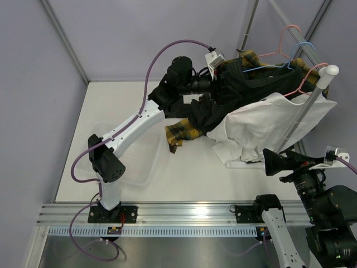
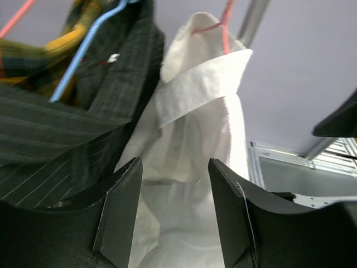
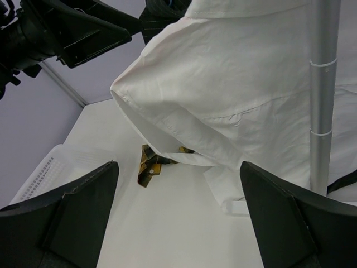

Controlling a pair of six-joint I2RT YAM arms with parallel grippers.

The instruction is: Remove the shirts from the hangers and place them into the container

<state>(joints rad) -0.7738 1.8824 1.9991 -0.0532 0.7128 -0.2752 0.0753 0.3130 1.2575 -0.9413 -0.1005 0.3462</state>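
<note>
Three shirts hang together on wire hangers at the back right: a white shirt (image 1: 268, 120), a black pinstriped one (image 1: 237, 84) and a yellow-and-black plaid one (image 1: 183, 132) whose sleeve trails onto the table. Pink hangers (image 1: 290, 33) and a light blue hanger (image 1: 304, 51) hook over the rail. My left gripper (image 2: 174, 164) is up at the white shirt (image 2: 189, 111) below its collar, jaws half closed with nothing between them yet. My right gripper (image 3: 178, 167) is open and empty, low in front of the white shirt's hem (image 3: 234, 84). The container (image 1: 142, 167) sits under the left arm.
A silver metal pole (image 1: 312, 100) with a round knob holds up the rail, just right of the white shirt and close to my right gripper. The plaid cuff (image 3: 150, 164) lies on the table between the container (image 3: 39, 173) and the hanging shirts.
</note>
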